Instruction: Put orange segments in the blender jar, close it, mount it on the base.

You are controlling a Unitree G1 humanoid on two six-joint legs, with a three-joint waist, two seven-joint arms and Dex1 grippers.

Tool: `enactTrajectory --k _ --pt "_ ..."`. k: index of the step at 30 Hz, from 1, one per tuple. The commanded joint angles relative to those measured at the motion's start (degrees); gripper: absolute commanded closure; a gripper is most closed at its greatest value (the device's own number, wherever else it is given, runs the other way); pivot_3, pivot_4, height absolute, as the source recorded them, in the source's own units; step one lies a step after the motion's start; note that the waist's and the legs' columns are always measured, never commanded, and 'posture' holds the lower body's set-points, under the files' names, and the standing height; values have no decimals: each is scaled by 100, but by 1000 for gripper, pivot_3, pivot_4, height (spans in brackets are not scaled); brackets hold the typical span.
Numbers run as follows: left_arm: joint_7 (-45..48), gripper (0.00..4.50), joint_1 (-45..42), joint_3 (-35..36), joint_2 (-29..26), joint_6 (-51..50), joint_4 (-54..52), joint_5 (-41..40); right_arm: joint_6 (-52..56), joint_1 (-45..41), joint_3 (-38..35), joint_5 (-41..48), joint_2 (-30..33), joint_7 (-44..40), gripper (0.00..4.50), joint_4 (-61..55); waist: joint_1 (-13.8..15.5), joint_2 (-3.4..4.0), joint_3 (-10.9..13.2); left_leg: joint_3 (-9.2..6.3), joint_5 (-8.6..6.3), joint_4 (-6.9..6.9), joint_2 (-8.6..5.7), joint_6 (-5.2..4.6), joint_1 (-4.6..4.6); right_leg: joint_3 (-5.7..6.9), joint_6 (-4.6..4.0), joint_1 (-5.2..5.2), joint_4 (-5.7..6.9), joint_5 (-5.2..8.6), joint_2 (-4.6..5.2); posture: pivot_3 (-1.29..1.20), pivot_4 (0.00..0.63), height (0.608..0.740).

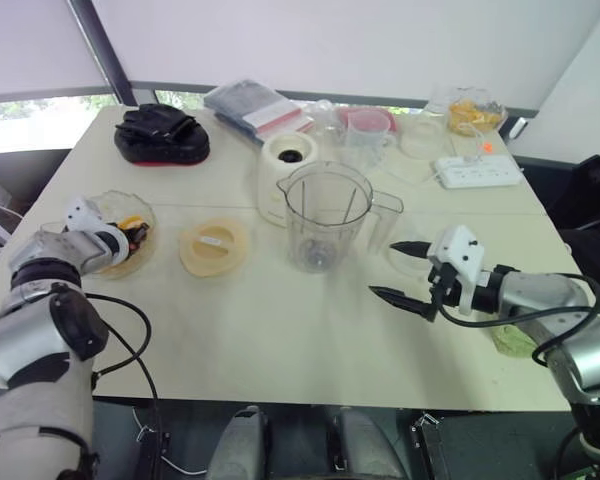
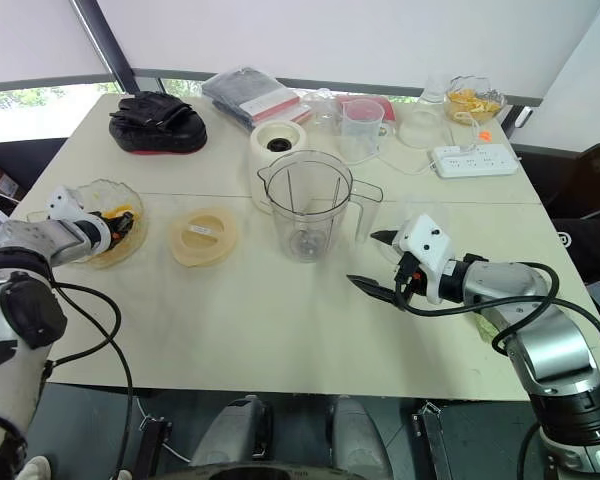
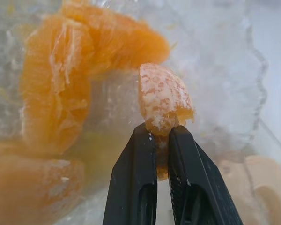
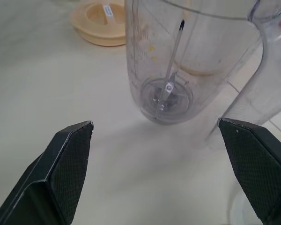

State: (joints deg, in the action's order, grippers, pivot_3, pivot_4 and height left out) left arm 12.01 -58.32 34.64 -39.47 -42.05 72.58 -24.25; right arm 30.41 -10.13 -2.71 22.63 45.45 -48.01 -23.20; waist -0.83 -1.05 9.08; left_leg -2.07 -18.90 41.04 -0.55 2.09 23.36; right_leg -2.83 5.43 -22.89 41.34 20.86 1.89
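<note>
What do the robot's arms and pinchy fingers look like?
Both arms are shiny silver-grey with chunky black joints. Each ends in a white wrist block. The left gripper and the right gripper each have two black fingers that taper to points, and the right gripper's finger pads have a tiny criss-cross pattern. Thin black cables loop along both arms.

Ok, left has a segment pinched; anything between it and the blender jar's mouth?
Nothing visible blocks it. The left gripper holds an orange segment over the clear dish. Between it and the blender jar lies only the flat yellow lid, low on the table. The jar's mouth is open.
</note>
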Motion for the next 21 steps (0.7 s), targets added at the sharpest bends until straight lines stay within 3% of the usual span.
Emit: enactTrajectory --k 1,11,21 --pt "201 4149 53 135 -170 -91 -273 -207 -150 -151 -7 -18 -27 -60 0 23 0 0 0 0 0 0 0 0 0 0 0 0 0 0 0 0 150 740" --pt "728 4149 698 503 -210 -267 -1016 -784 -275 -362 122 -91 -69 -199 0 266 -16 0 0 0 0 -1 1 0 0 -1 0 -2 0 0 1 0 150 740" --pt "1153 4149 1739 861 210 -369 -2441 -1532 -342 -490 184 -142 -103 -278 0 379 -5 0 0 -1 0 -1 1 0 1 -2 0 0 -1 0 5 0 150 740"
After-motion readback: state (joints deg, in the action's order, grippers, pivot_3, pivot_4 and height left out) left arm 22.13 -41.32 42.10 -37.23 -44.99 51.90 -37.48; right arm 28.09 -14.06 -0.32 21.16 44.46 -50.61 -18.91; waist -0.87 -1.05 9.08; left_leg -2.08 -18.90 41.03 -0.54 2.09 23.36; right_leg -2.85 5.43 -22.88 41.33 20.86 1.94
